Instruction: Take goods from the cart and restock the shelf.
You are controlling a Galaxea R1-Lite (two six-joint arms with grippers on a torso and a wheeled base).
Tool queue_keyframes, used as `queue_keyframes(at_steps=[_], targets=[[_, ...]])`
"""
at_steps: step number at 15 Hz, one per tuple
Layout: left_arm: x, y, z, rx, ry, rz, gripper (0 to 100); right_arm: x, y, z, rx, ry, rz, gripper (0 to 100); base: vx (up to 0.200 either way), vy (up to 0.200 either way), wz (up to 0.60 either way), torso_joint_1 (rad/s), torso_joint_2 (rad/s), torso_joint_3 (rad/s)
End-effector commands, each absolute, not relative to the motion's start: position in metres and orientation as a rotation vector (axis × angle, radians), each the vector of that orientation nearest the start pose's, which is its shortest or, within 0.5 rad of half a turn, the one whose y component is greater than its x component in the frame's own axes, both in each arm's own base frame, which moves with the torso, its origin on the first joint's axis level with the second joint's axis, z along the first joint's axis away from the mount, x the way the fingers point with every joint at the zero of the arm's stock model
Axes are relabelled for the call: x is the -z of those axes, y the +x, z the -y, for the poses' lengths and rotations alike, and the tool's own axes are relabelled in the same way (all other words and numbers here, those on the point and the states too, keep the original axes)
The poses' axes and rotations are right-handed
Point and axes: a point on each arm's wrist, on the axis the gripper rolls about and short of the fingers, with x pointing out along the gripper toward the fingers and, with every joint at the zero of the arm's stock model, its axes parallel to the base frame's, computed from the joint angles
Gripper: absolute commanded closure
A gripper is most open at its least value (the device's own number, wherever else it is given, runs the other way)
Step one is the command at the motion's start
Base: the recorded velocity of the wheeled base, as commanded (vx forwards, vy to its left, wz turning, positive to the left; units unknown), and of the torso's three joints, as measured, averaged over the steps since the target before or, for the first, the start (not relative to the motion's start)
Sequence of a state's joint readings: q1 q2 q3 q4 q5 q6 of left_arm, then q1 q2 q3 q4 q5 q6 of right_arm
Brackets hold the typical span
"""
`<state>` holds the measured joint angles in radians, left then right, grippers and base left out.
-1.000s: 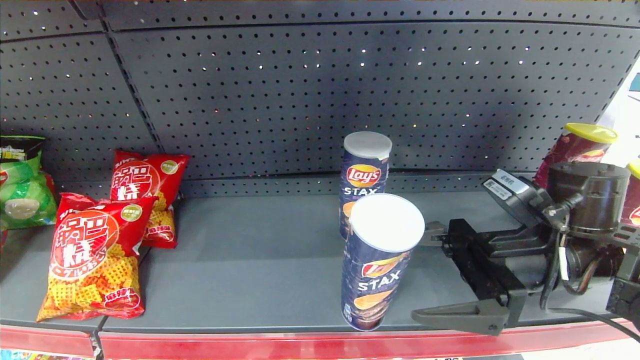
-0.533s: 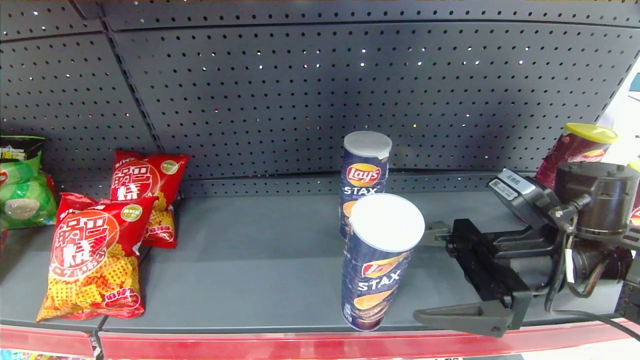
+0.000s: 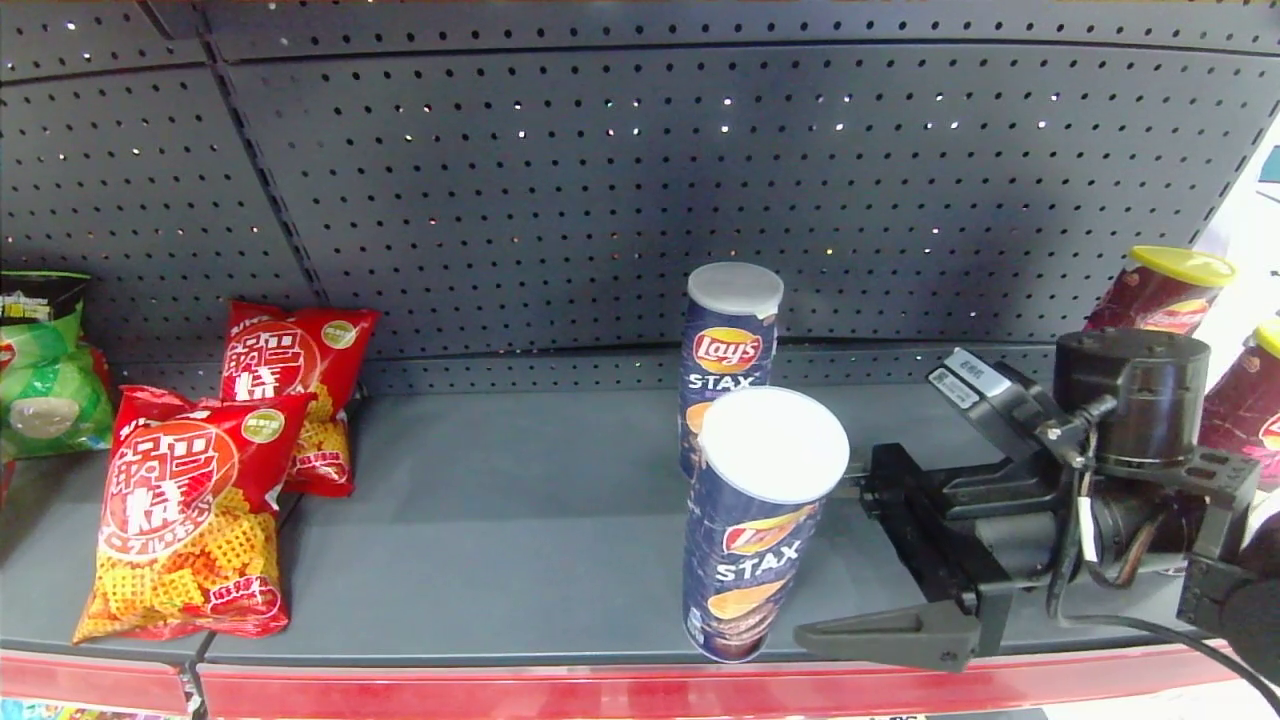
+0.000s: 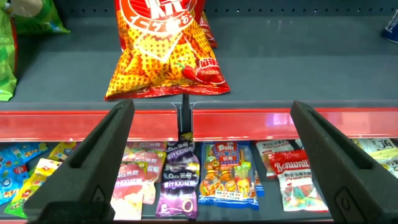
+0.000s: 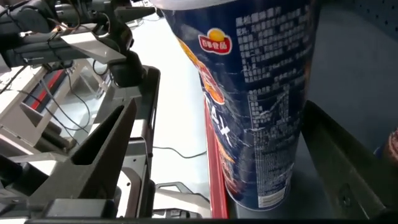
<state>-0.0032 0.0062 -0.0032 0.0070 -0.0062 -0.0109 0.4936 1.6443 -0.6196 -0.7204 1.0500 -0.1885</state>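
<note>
Front can: a dark blue crisp can (image 3: 752, 560) with a white lid stands upright at the front edge of the shelf (image 3: 500, 520), lower middle of the head view, right of centre.
Back can: a matching can (image 3: 733, 340) stands upright just behind it, close to the pegboard wall (image 3: 560, 200).
Right claw: the right claw (image 3: 828, 552) comes in from the right side of the picture, level with the front can. Its fingers are spread wide, gripping nothing. In its wrist view the can stands between the fingers, and one finger (image 5: 93, 155) is clearly apart from it.
Left claw: the left claw (image 4: 205, 168) hangs wide apart and empty in front of the shelf's red edge (image 4: 249, 121), with packets of sweets (image 4: 230, 180) on the level below.
Red bags: two red snack bags, one (image 3: 185, 520) in front of the other (image 3: 300, 390), lean at the left of the shelf.
Green bag: a green bag (image 3: 50, 390) sits at the far left edge.
Red cans: two red cans with yellow lids (image 3: 1160, 290) stand at the far right, behind the right arm.
</note>
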Motion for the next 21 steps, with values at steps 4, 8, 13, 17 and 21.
queue_keyframes(at_steps=[4,8,13,17,21], targets=[[-0.076,-0.022,0.0,0.009,-0.011,-0.011,0,-0.156,0.234,-0.159,-1.586,-0.062,-0.184,0,0.0,0.0,0.0,0.0,0.0,0.0],[-0.076,-0.022,0.0,0.009,-0.011,-0.011,0,-0.162,0.236,-0.178,-1.618,-0.08,-0.139,0,0.0,0.0,0.0,0.0,0.0,0.0],[-0.076,-0.022,0.0,0.009,-0.012,-0.011,0,-0.157,0.235,-0.184,-1.618,-0.082,-0.148,100,0.0,0.0,0.0,0.0,0.0,0.0],[-0.076,-0.022,0.0,0.009,-0.011,-0.012,0,-0.159,0.239,-0.178,-1.599,-0.08,-0.142,100,0.0,0.0,0.0,0.0,0.0,0.0],[-0.076,-0.022,0.0,0.009,-0.011,-0.012,0,-0.166,0.252,-0.168,-1.551,-0.078,-0.1,100,0.0,0.0,0.0,0.0,0.0,0.0]])
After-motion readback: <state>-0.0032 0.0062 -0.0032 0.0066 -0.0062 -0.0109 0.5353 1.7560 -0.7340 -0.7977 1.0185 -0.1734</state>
